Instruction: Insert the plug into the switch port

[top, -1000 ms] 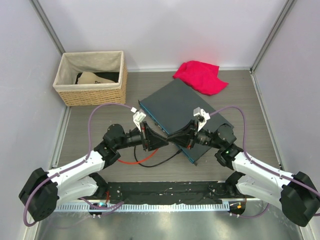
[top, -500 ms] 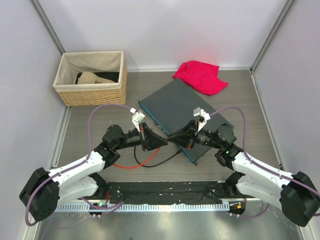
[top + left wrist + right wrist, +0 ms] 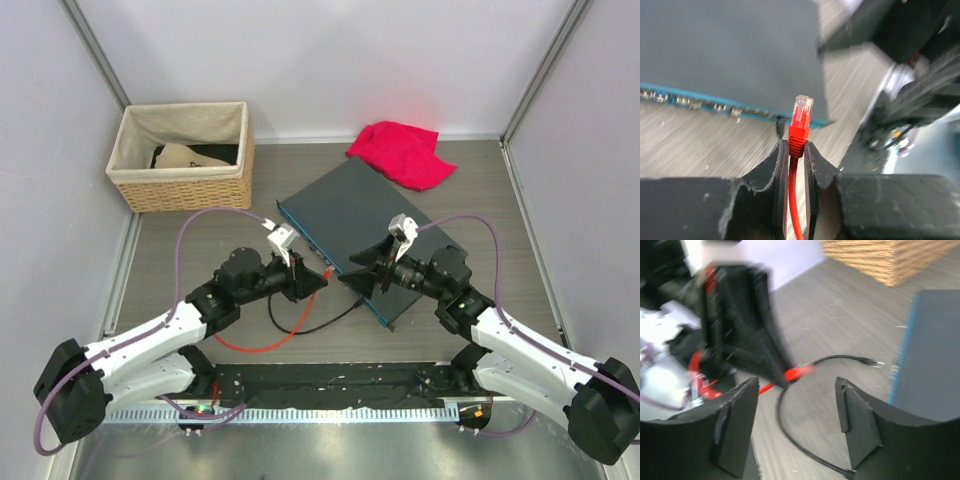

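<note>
The left tool (image 3: 796, 159) is clenched on the red moulded boot of a thin red network cable (image 3: 250, 343), so the small clear plastic plug (image 3: 802, 109) stands out past its fingertips (image 3: 771, 167). In the left wrist view the plug sits near the right-hand end of the narrow teal-blue front face (image 3: 665, 95) of the large flat dark-grey switch box (image 3: 350, 210). It is not yet in any switch port (image 3: 736, 112), and we cannot tell whether it lines up with one.

We judge the plug light and rigid but brittle, with a latch tab that could snap if it goes in crooked. The cable behind it looks limp, so the boot just behind the plug is the right place to hold. The box may slide under a push.

Further right, the right tool (image 3: 797, 425) is released and holds nothing. It hovers by the box's near corner, where it could brace the box. A thin black cable (image 3: 805, 442) lies on the grey wood-grain surface (image 3: 480, 200) beneath it.

The one container is a rectangular woven straw basket with a pale cloth lining (image 3: 180, 190), at the rear left and well apart from the box. Inside we see something tan and something dark, but we cannot tell what they are. To its right, a crumpled red cloth (image 3: 402, 153) lies at the box's far corner.
</note>
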Controlling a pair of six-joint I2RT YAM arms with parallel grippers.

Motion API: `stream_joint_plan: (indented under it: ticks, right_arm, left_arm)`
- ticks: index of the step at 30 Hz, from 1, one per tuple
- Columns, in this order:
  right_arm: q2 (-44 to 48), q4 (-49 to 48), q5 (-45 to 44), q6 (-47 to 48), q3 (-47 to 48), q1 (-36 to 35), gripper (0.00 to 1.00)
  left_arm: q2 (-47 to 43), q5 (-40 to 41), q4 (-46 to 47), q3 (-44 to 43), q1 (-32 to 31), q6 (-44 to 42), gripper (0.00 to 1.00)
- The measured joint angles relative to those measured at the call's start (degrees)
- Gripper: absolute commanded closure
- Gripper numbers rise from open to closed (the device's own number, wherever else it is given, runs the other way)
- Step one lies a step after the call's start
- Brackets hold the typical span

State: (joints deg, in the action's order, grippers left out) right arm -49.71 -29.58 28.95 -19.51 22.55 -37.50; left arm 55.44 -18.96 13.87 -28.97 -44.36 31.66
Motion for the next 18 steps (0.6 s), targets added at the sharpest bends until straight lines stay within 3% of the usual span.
stream_joint_plan:
  ticks: [7,14,18]
  right_arm:
    - [0.66,13.94,-12.79,3.76,6.21,5.7,0.22]
    - [-3.06,19.41,-17.7,-0.55,8.28,24.46,0.23]
    - [-8.7,21.03,-17.86,-3.82,10.1,34.34,0.24]
  left_arm:
    - [3.96,18.01,-8.68,-2.75,-12.44,-7.67,1.0]
    - [13.73,30.29,-12.33,-7.85,-21.62,-12.11,1.0]
    - [19.41,33.44,-13.35,-11.41,-25.33,-13.31,1.0]
